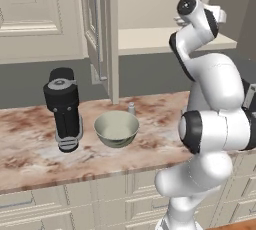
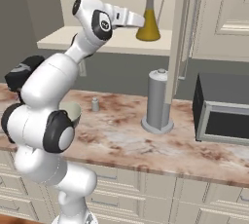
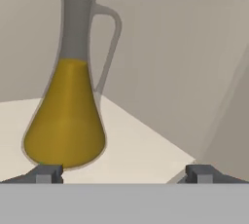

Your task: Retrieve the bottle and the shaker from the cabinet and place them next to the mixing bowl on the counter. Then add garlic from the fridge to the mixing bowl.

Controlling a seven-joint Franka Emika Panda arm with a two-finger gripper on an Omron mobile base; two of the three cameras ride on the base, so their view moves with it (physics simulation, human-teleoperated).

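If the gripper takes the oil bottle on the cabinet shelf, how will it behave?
The bottle looks like smooth glass, so probably slippery and fragile. Its wide, oil-filled base under a thin neck suggests bottom-heavy and stable standing, though a neck grip might let it swing.

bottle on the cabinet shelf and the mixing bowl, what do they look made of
Bottle: looks like clear glass, since the yellow liquid shows through; the brown stopper could be cork.
Mixing bowl: pale grey-green with a soft sheen, perhaps glazed ceramic or metal; the render leaves it open.
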